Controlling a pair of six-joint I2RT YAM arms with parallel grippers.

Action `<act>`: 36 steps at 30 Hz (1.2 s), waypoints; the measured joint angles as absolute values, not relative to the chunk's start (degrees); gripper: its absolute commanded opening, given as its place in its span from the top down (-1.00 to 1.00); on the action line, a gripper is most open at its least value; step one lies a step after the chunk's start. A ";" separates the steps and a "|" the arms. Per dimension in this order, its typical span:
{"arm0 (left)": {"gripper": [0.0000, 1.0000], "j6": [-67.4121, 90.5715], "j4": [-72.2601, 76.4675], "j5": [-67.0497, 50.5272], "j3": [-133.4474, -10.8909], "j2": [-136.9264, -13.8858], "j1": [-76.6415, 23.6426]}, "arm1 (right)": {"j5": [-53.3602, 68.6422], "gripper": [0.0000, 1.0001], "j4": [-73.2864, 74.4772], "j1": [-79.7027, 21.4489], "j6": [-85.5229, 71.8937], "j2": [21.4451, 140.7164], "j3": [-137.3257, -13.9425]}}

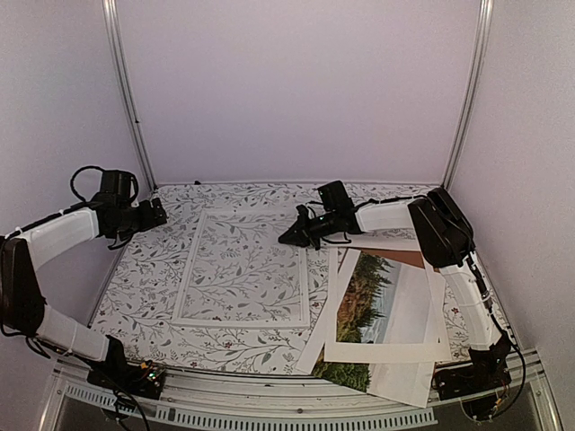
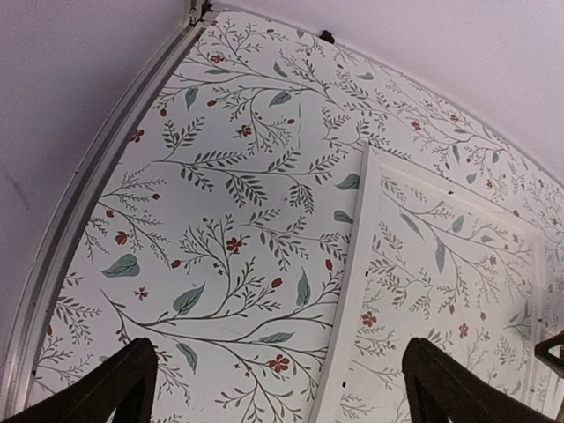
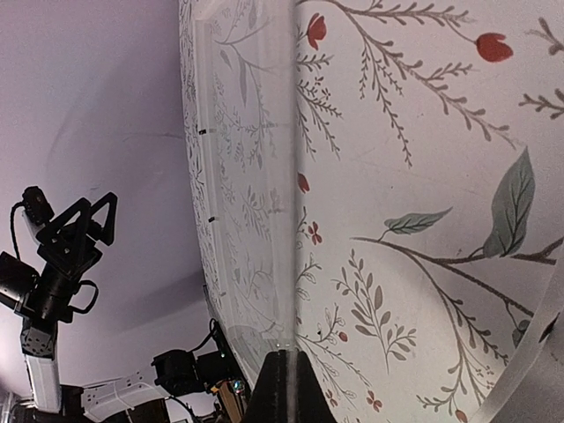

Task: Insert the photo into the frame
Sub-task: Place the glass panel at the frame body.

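Shows left gripper (image 1: 158,214) with fingers spread, holding nothing; frame (image 1: 238,320) flat just right of it. Finds right gripper (image 1: 289,238) at frame's far-right corner, gripping the frame's edge. Puts photo (image 1: 368,301) right of it, nearer, outside frame.

Frame (image 1: 241,269) flat mid-table; photo (image 1: 379,298) just right; backing board (image 1: 409,259) behind photo.
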State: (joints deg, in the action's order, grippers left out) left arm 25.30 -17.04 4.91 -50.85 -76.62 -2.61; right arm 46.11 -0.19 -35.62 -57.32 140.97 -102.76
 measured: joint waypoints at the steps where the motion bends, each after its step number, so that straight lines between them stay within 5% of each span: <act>1: -0.99 25.30 -17.02 4.91 -50.85 -76.64 -2.63 | 46.04 1.00 -0.05 -35.62 -57.14 140.97 -102.83; 36: -0.99 25.26 -17.02 4.93 -50.85 -76.64 -3.14 | 45.06 1.00 5.06 -35.62 -54.13 141.97 -106.56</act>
State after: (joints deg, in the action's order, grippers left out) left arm 25.26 -17.02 4.93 -50.85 -76.64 -3.14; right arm 45.06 5.06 -35.62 -54.13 141.97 -106.56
